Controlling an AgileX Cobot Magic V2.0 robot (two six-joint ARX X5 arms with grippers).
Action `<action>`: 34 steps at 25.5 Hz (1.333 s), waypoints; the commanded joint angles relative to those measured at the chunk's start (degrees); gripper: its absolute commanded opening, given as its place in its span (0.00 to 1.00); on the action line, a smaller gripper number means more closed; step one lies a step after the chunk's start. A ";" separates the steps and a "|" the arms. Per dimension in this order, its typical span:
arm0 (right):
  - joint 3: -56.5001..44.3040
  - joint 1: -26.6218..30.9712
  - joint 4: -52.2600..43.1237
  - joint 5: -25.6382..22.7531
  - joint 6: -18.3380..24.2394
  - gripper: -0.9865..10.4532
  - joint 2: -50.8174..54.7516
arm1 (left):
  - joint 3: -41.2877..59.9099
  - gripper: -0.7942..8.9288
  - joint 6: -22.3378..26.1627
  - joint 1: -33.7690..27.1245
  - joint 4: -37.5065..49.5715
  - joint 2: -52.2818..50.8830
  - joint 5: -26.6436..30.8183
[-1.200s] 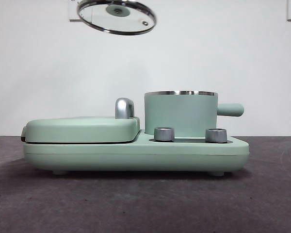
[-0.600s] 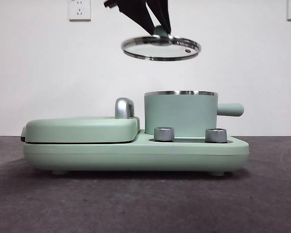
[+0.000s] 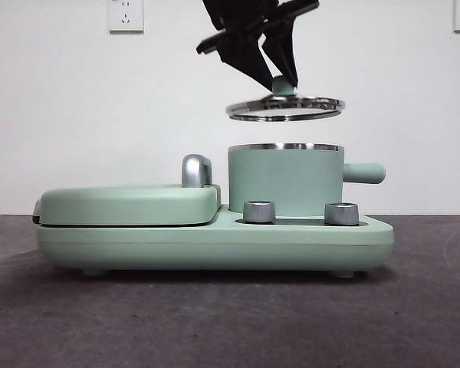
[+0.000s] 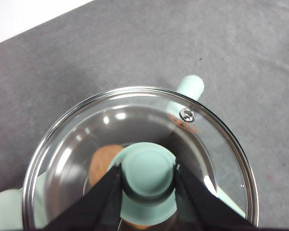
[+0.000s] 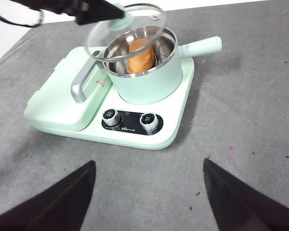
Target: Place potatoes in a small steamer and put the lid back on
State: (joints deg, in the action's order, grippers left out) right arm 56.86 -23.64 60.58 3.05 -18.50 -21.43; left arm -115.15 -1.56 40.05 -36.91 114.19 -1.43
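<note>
Dark grey matting covers the table [image 3: 230,322] under a white wall, and on it we see one mint green cooker base [image 3: 215,241] that serves as our landmark. On its right half stands the small steamer [image 3: 285,180], its stubby handle [image 3: 364,172] pointing away from the griddle cover [image 3: 130,203] on the left half. We count two chrome dials [image 3: 260,211] on the base's front; the print on the black panel around them is too small for us to read. Two wall sockets show behind the base, one at each upper corner.

Half a second ago the lid [image 3: 285,108] hung higher and left of the steamer, slightly tilted; a second ago it was at the top edge, steeply tilted. Now it sits nearly level just above the steamer's steel rim, not touching it. The left gripper [image 4: 148,175] has come down with it, its jaws closed on the lid's green knob [image 4: 149,171].

Two potatoes lie inside the steamer, seen through the glass from the left wrist.

The right gripper [image 5: 149,192] waits well in front of the base, jaws spread wide and holding nothing.
</note>
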 commanded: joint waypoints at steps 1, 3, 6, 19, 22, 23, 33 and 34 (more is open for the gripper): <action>0.46 -0.39 -0.52 0.15 -0.81 0.39 -0.13 | -1.36 0.09 -0.98 0.52 2.05 2.12 0.02; 0.46 -0.39 -0.52 0.13 -0.81 0.39 -0.13 | -1.36 0.09 -0.52 0.39 2.21 3.15 0.02; 0.46 -0.39 -0.52 0.11 -0.81 0.39 -0.13 | -1.36 0.09 -0.35 0.31 2.62 4.33 0.02; 0.46 -0.39 -0.50 0.11 -0.83 0.39 -0.13 | -1.36 0.09 -0.42 -0.26 3.93 6.29 0.63; 0.46 -0.39 -0.52 0.11 -1.03 0.39 -0.13 | -1.36 0.09 -0.42 -0.35 3.76 6.29 0.63; 0.46 -0.39 -0.52 0.11 -1.03 0.39 -0.13 | -1.36 0.09 -0.42 -0.35 3.63 6.29 0.63; 0.46 -0.39 -0.52 0.00 -1.05 0.39 -0.13 | -1.36 0.09 -0.11 -0.37 3.30 7.78 0.63; 0.46 -0.39 -0.50 0.00 -1.05 0.39 -0.13 | -1.36 0.09 -0.11 -0.37 3.08 8.02 0.61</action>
State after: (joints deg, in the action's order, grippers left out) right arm 56.86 -23.64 60.60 3.03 -18.85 -21.43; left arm -115.18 -2.22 39.44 -34.26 119.85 -0.84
